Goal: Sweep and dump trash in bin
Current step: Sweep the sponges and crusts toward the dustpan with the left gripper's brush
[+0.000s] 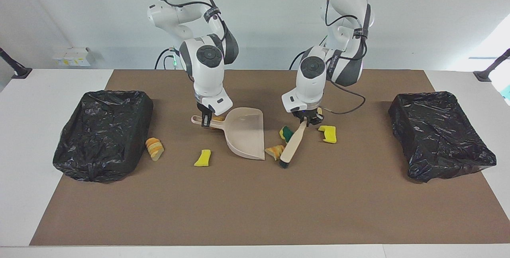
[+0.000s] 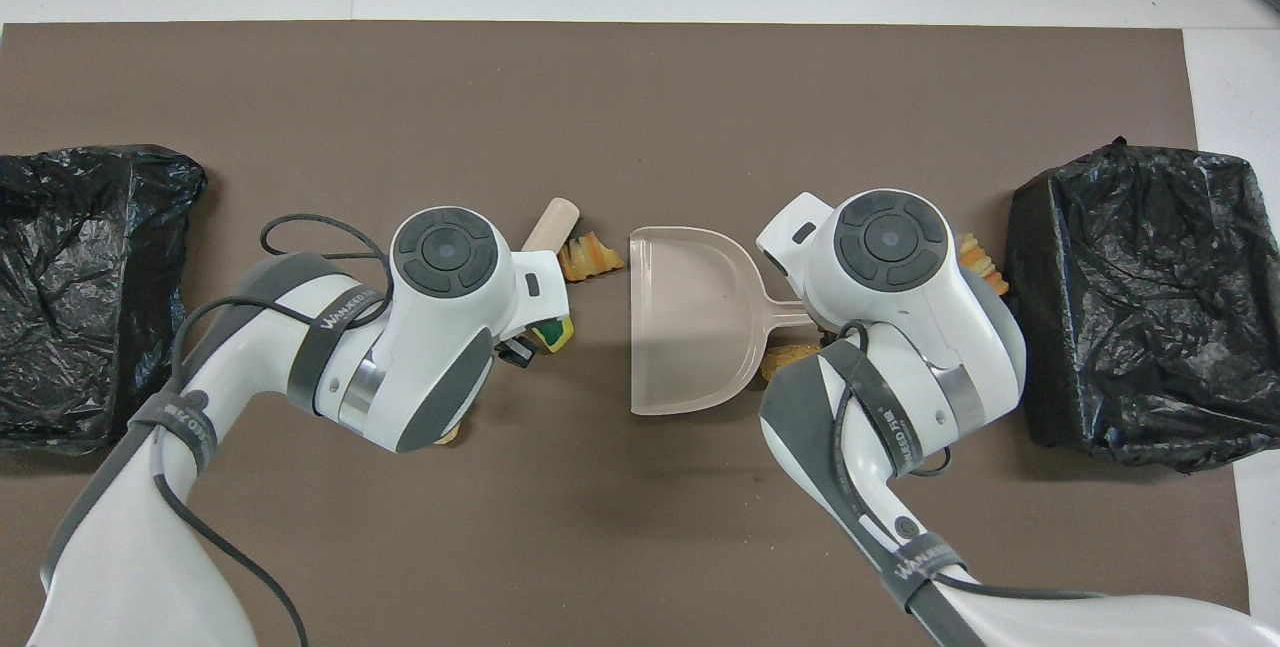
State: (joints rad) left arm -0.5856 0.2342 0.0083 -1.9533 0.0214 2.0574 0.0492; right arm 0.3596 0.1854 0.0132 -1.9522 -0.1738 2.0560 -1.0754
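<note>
Two scraps [image 1: 280,142] beside the brush [image 1: 293,145] clamped in left claw [image 1: 306,120]; right claw [image 1: 205,120] seemingly gripping dustpan [image 1: 246,132] handle

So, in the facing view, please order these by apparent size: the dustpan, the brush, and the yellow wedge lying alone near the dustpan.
1. dustpan, clearly the largest
2. brush, long but narrow
3. yellow wedge, smallest

All three lie at similar depth, so the order seems reliable.
</note>
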